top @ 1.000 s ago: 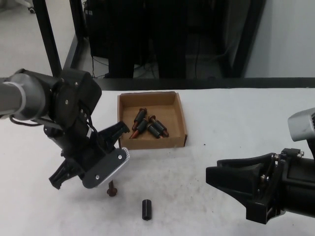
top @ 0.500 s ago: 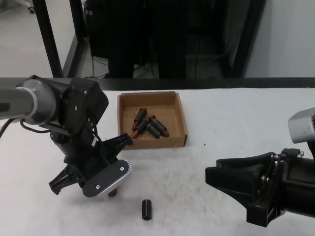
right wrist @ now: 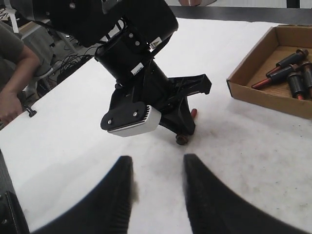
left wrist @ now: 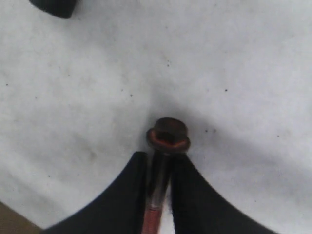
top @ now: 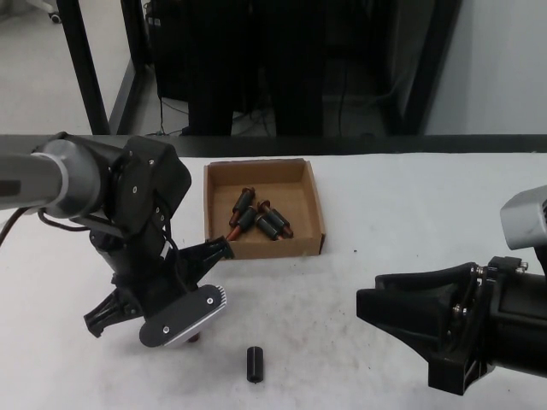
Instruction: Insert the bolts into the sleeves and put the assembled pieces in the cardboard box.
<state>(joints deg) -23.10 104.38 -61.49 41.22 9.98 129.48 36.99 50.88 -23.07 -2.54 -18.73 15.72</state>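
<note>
Left wrist view: the left end effector [left wrist: 160, 160] is closing on the bolt's shank (presumably for lifting toward the sleeve [top: 255, 363]), while the right end effector [right wrist: 157, 162] is held open, empty.

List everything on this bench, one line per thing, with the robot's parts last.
bench: one, white, marked with dark specks.
cardboard box: one, brown, open-topped, on the bench's far side.
assembled pieces: about four, black with reddish ends, lying inside the cardboard box.
bolt: one, reddish-brown, lying on the bench between the left gripper's fingers.
sleeve: one, black, lying loose on the bench near the bolt.
left gripper: one, black, low over the bench, fingers closing on both sides of the bolt's shank.
right gripper: one, black, open, holding nothing, above bare bench.
</note>
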